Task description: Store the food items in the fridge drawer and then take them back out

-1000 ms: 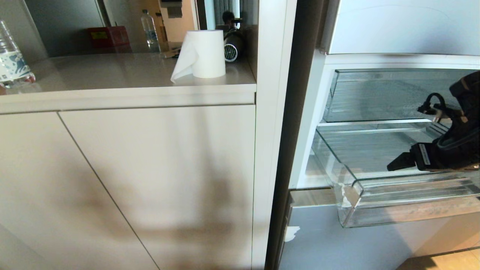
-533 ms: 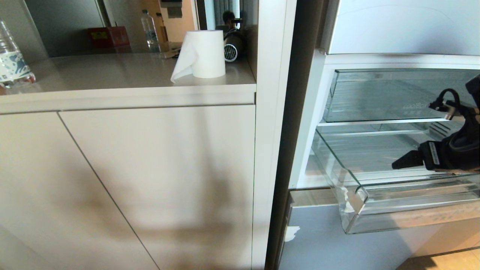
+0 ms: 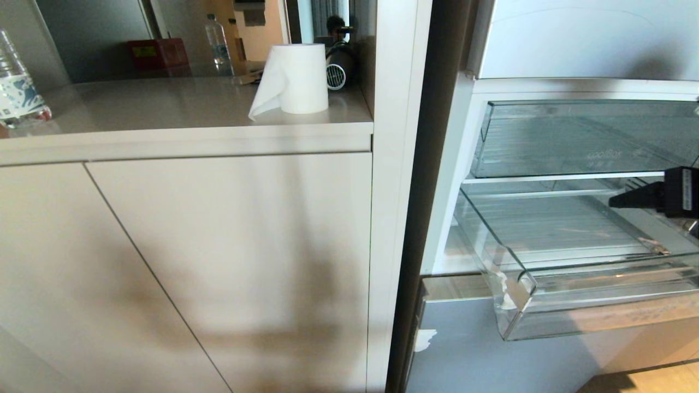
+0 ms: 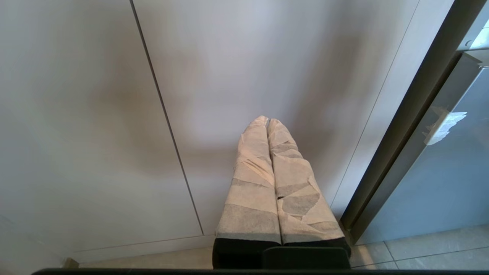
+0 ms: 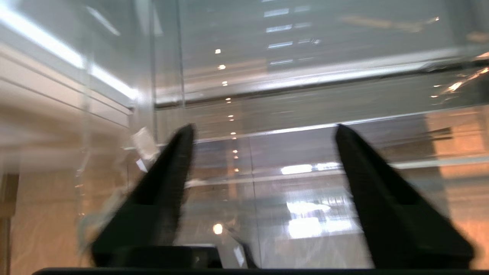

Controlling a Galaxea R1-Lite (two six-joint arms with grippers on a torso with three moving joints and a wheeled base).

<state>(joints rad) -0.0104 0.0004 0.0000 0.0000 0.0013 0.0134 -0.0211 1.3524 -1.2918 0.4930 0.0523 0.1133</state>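
While hovering over the pulled-out fridge drawer (image 3: 546,262), right gripper (image 5: 263,130) fingers spread wide, nothing between them; left gripper (image 4: 267,122) fingers pressed together before cabinet doors (image 4: 95,114).

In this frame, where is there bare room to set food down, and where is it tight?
The pulled-out fridge drawer shows a bare ribbed floor from its curled front lip back to the upper clear bin; only the open right gripper intrudes at its right edge. The counter is free between the water bottle and the paper towel roll, crowded behind the roll.
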